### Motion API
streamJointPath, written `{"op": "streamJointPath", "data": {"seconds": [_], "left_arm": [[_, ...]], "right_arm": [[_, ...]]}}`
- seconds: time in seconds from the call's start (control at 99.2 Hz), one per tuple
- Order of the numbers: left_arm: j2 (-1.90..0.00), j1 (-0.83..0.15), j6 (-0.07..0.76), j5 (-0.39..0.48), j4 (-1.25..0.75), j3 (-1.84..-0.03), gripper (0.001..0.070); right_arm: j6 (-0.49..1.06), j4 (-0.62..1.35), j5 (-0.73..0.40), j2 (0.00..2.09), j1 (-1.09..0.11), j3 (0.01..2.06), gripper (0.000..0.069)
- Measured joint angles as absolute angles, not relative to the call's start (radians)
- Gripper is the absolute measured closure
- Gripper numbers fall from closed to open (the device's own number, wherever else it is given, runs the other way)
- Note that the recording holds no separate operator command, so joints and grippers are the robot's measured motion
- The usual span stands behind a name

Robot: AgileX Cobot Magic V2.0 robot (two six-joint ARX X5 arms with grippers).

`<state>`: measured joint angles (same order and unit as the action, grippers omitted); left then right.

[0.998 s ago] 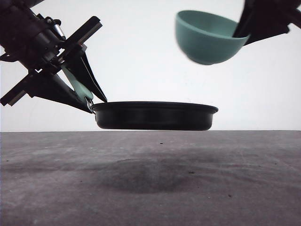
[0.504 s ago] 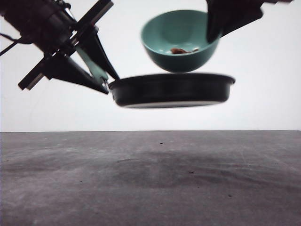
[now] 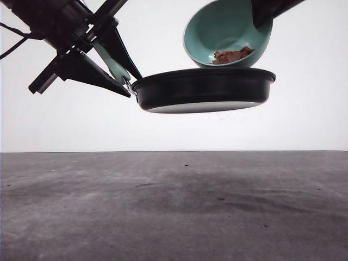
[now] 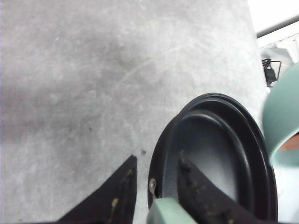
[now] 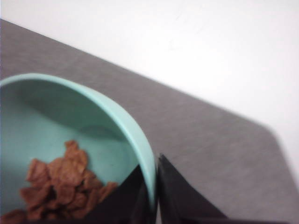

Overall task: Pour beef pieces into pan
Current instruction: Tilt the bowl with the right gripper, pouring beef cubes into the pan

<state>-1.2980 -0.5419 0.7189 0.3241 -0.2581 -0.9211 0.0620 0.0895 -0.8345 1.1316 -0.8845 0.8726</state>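
The black pan (image 3: 204,89) hangs level, well above the table. My left gripper (image 3: 133,86) is shut on its mint-green handle (image 3: 111,62). In the left wrist view the handle (image 4: 170,212) sits between the two black fingers (image 4: 124,189), and the pan (image 4: 219,154) looks bare inside. A teal bowl (image 3: 217,32) is tipped over the pan's far right side, its lower rim at the pan's edge. Reddish-brown beef pieces (image 3: 231,55) lie heaped at that low rim. My right gripper (image 5: 150,165) is shut on the bowl's rim (image 5: 135,135), with the beef pieces (image 5: 60,184) beside it.
The grey table (image 3: 174,206) spreads below both arms, and a white wall rises behind its far edge. In the left wrist view the table's corner ends near a dark cabled object (image 4: 271,70).
The pan has risen a little. The bowl has moved right and tilted further, and the beef pieces have slid down to its lower rim.
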Motion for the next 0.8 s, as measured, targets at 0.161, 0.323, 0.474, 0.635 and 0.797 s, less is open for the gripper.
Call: {"op": "streamJointPath", "data": {"seconds": [0.161,0.323,0.474,0.635,0.797], "left_arm": [[-1.298,-0.542,0.719,0.324,-0.258,-0.921,0.0586],[-1.298,-0.542,0.719,0.324,-0.257,-0.921,0.0586],[-1.298,-0.542,0.723,0.324,-0.257,-0.921,0.0586],[-1.298,-0.542,0.726,0.324,-0.255,-0.921,0.0586],[-1.298,-0.542,0.726,0.324,-0.254,-0.921,0.0586]], "right_arm": [[0.247,0.014,-0.839,1.132,-0.890,0.873,0.0676],[0.443,-0.088,-0.840,1.135,-0.904,0.873,0.0676],[0.561,-0.116,-0.820,1.147,-0.922,0.873,0.0676],[0.653,-0.155,-0.808,1.176,-0.954,0.873,0.0676],[0.764,-0.225,-0.785,1.215,-0.987,0.873,0.0677]]}}
